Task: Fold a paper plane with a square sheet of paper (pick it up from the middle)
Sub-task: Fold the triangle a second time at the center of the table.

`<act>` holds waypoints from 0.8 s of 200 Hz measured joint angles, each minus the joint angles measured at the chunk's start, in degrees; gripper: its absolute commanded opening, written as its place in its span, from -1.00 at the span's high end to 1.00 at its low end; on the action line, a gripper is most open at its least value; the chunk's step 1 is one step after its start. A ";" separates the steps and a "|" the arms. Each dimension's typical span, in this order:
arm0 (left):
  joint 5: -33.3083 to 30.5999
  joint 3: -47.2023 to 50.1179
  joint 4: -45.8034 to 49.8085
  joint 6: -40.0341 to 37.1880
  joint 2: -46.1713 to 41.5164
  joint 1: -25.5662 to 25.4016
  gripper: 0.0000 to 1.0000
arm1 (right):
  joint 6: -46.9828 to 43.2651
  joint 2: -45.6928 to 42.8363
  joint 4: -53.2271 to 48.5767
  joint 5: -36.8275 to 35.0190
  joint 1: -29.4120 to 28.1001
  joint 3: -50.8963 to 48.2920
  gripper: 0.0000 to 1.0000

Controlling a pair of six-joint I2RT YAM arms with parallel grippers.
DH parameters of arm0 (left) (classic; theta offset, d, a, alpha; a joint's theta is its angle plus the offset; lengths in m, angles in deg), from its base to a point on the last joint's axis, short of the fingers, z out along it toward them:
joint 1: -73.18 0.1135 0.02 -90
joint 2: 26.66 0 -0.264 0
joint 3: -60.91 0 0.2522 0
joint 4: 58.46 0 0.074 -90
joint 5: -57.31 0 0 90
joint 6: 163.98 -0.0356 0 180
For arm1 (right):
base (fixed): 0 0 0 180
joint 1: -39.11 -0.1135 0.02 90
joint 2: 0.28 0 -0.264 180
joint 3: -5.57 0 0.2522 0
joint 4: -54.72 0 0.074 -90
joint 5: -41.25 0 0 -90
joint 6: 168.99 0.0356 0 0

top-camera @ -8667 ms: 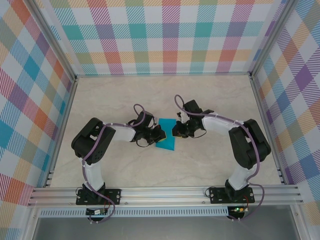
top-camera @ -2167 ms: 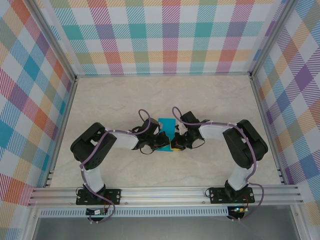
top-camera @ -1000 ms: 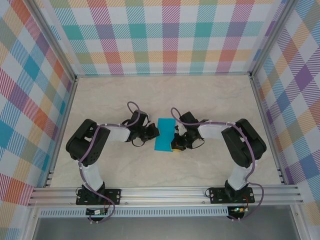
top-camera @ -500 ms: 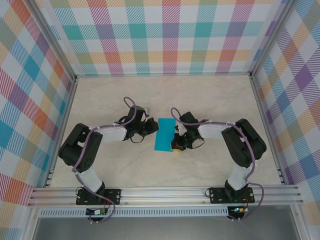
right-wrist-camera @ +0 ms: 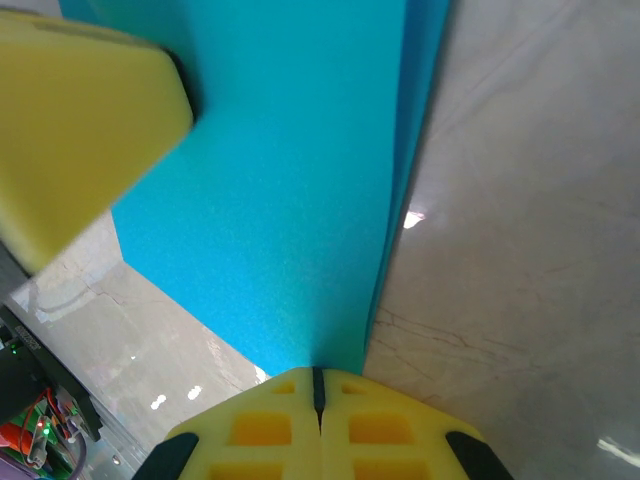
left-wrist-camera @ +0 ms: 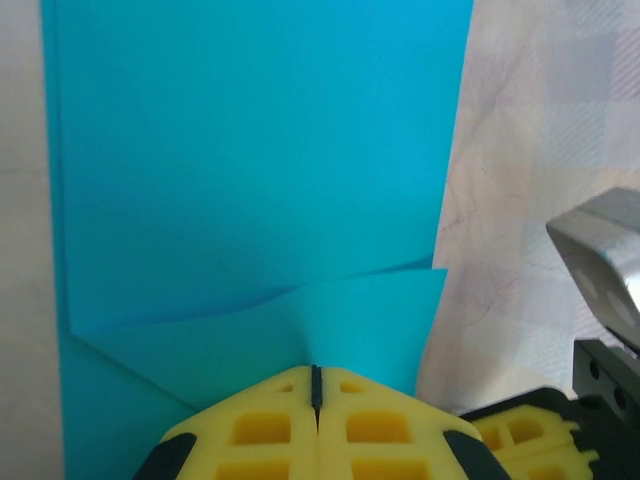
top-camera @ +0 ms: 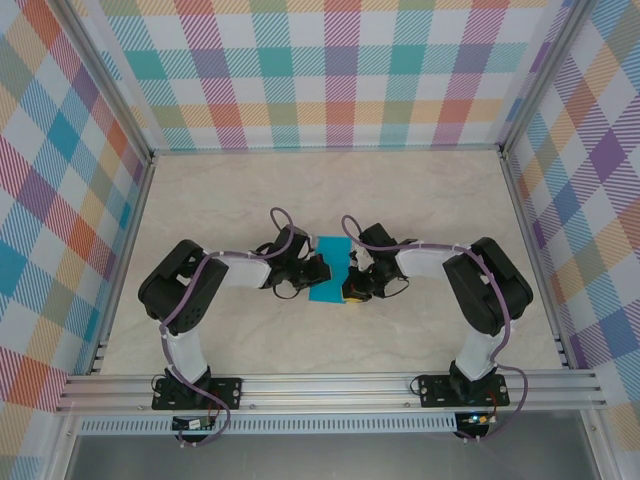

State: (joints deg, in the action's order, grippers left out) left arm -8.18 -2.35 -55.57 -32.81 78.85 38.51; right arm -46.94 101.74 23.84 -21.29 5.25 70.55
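The paper [top-camera: 333, 255] is seen lying on the table [top-camera: 430, 200], as a teal, upright rectangle in the top view, with its long edges running away from the arm bases. It is folded: in the right wrist view 2 layers can be told at its one long edge, the upper layer standing a little off the lower one. The left gripper [left-wrist-camera: 316, 372] reaches in over the left edge of the paper, about halfway along it. Its 2 yellow fingers [left-wrist-camera: 260, 430] are pressed together, with only a thin dark line between them, and a raised flap [left-wrist-camera: 340, 320] of the paper is drawn up to their tips, so the flap seems to be pinched there. A crease is seen running across the paper from this flap. The right gripper [right-wrist-camera: 318, 372] is placed at the right edge of the paper, near its lower corner. Its fingers are closed tightly too, and the layered edge of the paper runs straight into their tips, so it seems to be held there.
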 measured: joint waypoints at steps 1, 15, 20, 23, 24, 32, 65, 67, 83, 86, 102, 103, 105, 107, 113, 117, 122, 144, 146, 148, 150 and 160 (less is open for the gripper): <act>-0.02 -0.09 0.13 -0.11 0.02 0.07 0.94 | 0.02 0.00 0.00 0.00 0.00 0.00 0.99; 0.02 -0.61 0.79 -0.72 0.24 0.96 0.94 | 0.02 0.00 0.00 0.00 0.02 0.00 0.99; 0.00 -0.72 1.14 -1.05 0.24 1.33 0.94 | 0.02 0.00 0.00 0.00 0.00 0.00 0.99; 0.00 -0.85 1.42 -1.38 0.24 1.68 0.94 | 0.02 0.00 0.00 0.00 0.00 0.00 0.99; 0.00 -0.87 1.51 -1.44 0.24 1.75 0.94 | 0.02 0.00 0.00 0.00 0.00 0.00 0.99; 0.00 -1.09 2.01 -1.99 0.24 2.47 0.94 | 0.02 0.00 0.00 0.00 0.00 0.00 0.98; -0.11 -2.34 4.76 -4.35 0.20 5.99 0.71 | 0.11 -0.22 0.00 -0.15 0.00 0.24 0.87; -0.20 -2.40 4.98 -4.24 0.17 6.19 0.69 | 0.11 -0.22 0.00 -0.20 0.00 0.28 0.86; -0.35 -3.04 6.58 -5.22 -0.39 7.45 0.47 | 0.85 -0.50 0.81 -1.44 -0.07 0.87 0.62; -0.57 -3.15 6.84 -5.05 -0.66 7.56 0.43 | 0.98 -0.63 0.85 -1.70 -0.11 1.03 0.57; -1.70 -3.61 9.07 -5.33 -2.95 8.00 0.21 | 2.16 -2.10 1.07 -3.21 -0.26 2.56 0.35; -1.70 -3.63 9.16 -5.42 -3.08 8.00 0.20 | 2.38 -2.27 1.11 -3.41 -0.26 2.75 0.33; -1.70 -3.67 9.42 -5.57 -3.50 8.00 0.16 | 2.69 -2.58 1.11 -3.69 -0.26 3.08 0.30; -1.84 -3.69 9.57 -5.29 -3.80 8.02 0.13 | 2.58 -2.86 1.16 -3.91 -0.26 3.43 0.27; -2.19 -3.76 10.16 -5.25 -5.01 8.04 0.03 | 3.10 -3.65 1.27 -4.66 -0.26 4.37 0.17; -2.36 -3.85 10.64 -5.62 -5.90 8.04 -0.02 | 3.58 -4.24 1.38 -5.22 -0.24 5.14 0.13; -2.67 -3.93 11.13 -5.14 -6.86 8.07 -0.10 | 3.52 -4.94 1.60 -5.84 -0.24 6.08 0.08; -4.28 -4.00 13.16 -4.81 -11.50 8.20 -0.40 | 4.11 -7.02 2.97 -7.76 0.46 9.11 -0.08; -4.28 -4.00 13.35 -4.63 -11.74 8.20 -0.42 | 4.17 -7.08 2.99 -7.78 0.57 9.38 -0.09; -4.55 -4.00 13.60 -4.35 -12.07 8.22 -0.44 | 4.11 -7.10 3.02 -7.80 0.63 9.55 -0.10; -4.74 -4.00 13.79 -4.50 -12.46 8.22 -0.46 | 4.15 -7.08 3.04 -7.93 0.76 9.79 -0.10; -5.25 -3.93 14.29 -3.78 -13.90 8.26 -0.57 | 4.07 -6.78 3.19 -7.98 1.40 10.67 -0.15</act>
State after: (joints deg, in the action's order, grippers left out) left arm -13.43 -6.28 -41.27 -36.59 64.95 46.77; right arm -42.87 94.96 27.03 -29.27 6.65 81.22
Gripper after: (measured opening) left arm 0.737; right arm 0.555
